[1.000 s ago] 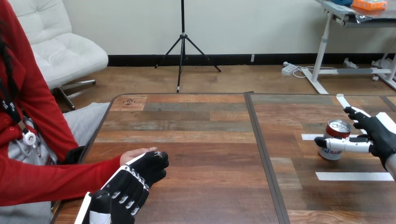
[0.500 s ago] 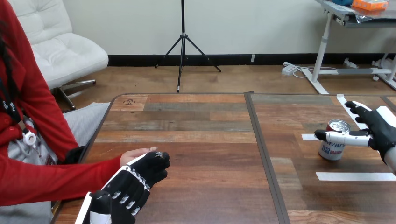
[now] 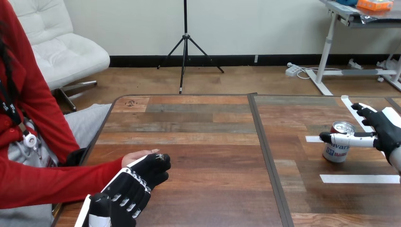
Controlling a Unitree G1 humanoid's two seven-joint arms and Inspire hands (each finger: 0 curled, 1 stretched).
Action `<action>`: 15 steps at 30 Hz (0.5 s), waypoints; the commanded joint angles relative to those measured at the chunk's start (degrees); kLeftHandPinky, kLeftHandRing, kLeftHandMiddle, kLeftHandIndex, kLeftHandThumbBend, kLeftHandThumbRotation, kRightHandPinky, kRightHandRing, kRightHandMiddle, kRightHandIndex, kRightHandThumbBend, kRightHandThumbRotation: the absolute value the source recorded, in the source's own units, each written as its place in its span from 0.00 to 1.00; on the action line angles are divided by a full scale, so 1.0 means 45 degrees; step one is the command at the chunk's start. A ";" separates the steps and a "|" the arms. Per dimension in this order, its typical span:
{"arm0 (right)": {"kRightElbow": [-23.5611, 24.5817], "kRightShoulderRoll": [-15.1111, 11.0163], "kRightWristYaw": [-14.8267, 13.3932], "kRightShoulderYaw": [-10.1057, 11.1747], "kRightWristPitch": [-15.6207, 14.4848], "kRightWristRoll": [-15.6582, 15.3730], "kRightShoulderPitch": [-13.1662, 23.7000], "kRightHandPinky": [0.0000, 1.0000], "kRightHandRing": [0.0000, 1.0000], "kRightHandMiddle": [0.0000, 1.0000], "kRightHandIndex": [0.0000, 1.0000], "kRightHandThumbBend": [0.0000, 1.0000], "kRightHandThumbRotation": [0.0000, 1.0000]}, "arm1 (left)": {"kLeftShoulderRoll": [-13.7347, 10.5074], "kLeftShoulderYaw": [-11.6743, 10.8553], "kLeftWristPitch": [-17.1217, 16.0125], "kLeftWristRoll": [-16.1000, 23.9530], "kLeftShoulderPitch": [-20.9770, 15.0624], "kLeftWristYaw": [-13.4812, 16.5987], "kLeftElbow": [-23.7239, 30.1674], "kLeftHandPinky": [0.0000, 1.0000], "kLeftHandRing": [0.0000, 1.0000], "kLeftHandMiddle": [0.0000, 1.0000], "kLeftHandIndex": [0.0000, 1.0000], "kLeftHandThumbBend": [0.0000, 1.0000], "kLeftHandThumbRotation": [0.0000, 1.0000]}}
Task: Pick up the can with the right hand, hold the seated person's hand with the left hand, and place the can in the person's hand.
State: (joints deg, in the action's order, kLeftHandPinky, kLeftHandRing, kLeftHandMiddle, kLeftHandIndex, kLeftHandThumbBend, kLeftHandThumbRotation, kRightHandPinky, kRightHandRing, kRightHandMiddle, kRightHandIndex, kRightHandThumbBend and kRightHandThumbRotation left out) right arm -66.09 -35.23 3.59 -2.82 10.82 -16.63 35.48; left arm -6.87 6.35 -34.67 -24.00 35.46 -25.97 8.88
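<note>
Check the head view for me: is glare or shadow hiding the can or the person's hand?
Head view: light falls evenly on the table, with no hard shadow over either. Head view: the can has a mild sheen on its top, rim readable; the thumb of the right hand crosses its front. Head view: the person's hand is mostly covered by the left hand, not by shadow.

The tabletop [image 3: 208, 142] was smooth, dull wood planks. The can [image 3: 336, 150] was shiny metal. The left hand [image 3: 135, 184] and right hand [image 3: 385, 132] had white plastic shells on matt black. The person's sleeve [image 3: 47, 182] was red cloth.
</note>
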 commanded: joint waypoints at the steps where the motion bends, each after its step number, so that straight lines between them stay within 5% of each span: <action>1: -0.0151 0.0176 -0.0235 -0.0123 -0.0103 -0.0078 0.1289 0.83 0.94 0.96 0.95 1.00 0.38 | 0.0250 -0.0082 -0.0078 -0.0129 -0.0945 -0.0128 0.0112 0.85 0.85 0.81 0.74 0.77 0.99; 15: -0.0503 0.0240 -0.0199 -0.0299 -0.0297 -0.0086 0.1570 0.82 0.93 0.95 0.94 1.00 0.36 | 0.0210 -0.0101 0.0027 -0.0224 -0.0934 -0.0239 0.0177 0.92 0.87 0.82 0.74 0.77 0.99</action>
State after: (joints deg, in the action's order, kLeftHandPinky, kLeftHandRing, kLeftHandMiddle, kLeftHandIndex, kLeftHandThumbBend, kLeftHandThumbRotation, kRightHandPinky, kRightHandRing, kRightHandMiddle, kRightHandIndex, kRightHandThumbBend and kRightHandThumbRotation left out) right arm -68.30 -35.12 3.59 -4.17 9.46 -17.11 36.26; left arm -6.88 6.35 -34.48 -24.46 35.47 -26.65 8.89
